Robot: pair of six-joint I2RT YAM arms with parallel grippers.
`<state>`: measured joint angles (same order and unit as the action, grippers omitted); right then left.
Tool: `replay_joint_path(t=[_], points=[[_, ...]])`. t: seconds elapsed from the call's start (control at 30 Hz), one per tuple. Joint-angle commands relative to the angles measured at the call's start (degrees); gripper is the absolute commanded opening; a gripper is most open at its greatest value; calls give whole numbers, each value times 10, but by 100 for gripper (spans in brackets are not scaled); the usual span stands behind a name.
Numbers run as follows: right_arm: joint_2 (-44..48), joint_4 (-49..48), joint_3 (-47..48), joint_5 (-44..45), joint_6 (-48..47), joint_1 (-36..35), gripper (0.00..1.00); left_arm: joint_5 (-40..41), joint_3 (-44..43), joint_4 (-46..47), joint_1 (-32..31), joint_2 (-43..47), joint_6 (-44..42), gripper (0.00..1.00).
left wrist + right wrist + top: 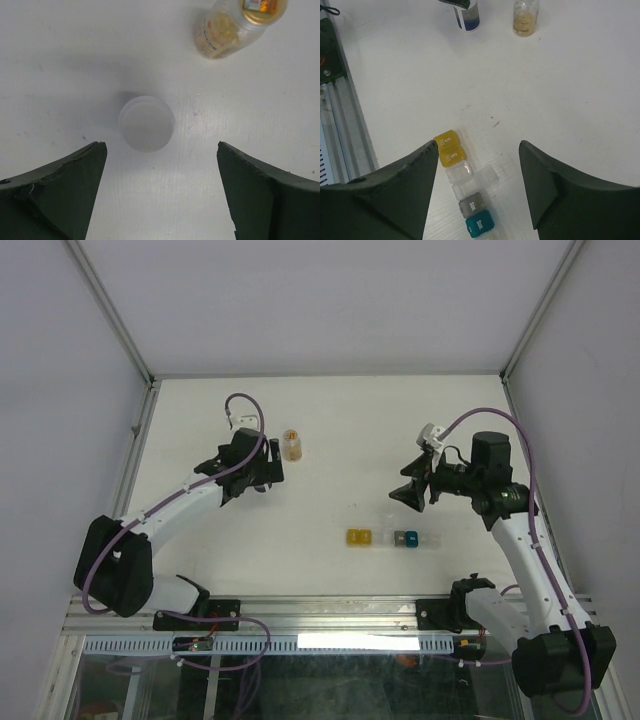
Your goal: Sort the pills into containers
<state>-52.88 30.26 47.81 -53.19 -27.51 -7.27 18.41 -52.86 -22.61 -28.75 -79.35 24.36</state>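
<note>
Left fingers (60, 195) above cap (146, 123); right fingers (395, 190) above containers (462, 184)

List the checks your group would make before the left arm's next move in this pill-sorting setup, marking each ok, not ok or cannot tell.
1. The left gripper is open: ok.
2. The white round top sits between its jaws, untouched: ok.
3. The amber bottle stands upright, apart from that gripper: ok.
4. The right gripper is open and empty: ok.
5. The containers lie in one straight row: ok.
6. Every container lid is open for pills: cannot tell.
</note>
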Motion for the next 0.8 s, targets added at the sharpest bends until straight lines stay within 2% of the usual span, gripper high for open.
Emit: replay_joint_path(t=[0.0, 0.17, 0.43, 0.53, 0.63, 0.77], points=[[-1, -16, 4, -5, 2, -9, 68, 40, 40, 69, 3, 39, 51, 95], [-7, -15, 4, -13, 2, -9, 68, 79, 64, 107, 2, 5, 78, 96], [-14, -15, 3, -15, -1, -10, 68, 136, 17, 110, -15, -91, 94, 94], [-15, -14, 3, -18, -2, -11, 68, 154, 15, 110, -19, -100, 104, 82], [-21, -12, 5, -17, -3, -15, 68, 165, 12, 111, -20, -106, 105, 81], [-23, -9, 6, -11, -7, -20, 68, 164, 3, 112, -21, -115, 98, 74]])
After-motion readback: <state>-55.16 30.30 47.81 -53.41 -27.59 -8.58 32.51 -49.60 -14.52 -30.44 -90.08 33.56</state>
